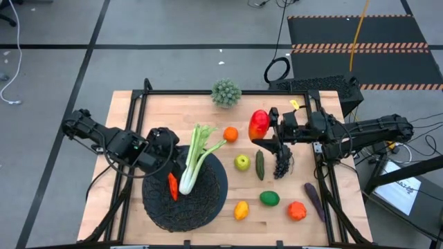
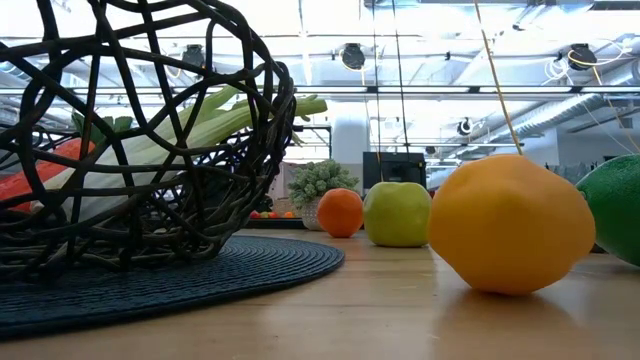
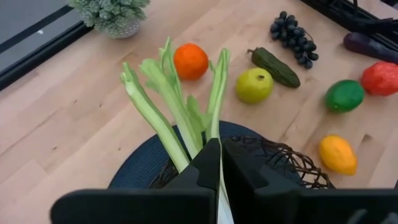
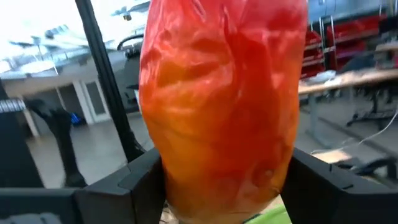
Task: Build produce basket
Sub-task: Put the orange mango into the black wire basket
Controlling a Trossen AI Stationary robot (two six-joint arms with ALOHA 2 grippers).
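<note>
Right end effector point(image 1: 266, 131) grips the mango point(image 1: 259, 124) upright above the table, probably clear of it. Left of it lies the basket point(image 1: 208, 200), where the left end effector point(image 3: 221, 163) hovers pinched shut.

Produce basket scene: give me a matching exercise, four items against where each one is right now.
Items:
1. mango
2. celery
3. carrot
4. lemon

Places:
A. lying inside the basket
B. on the bare table, by the basket
C. held in the right claw
D. resting in the basket, leafy end sticking out over the rim

Pairs: 1-C, 2-D, 3-A, 4-B
</note>
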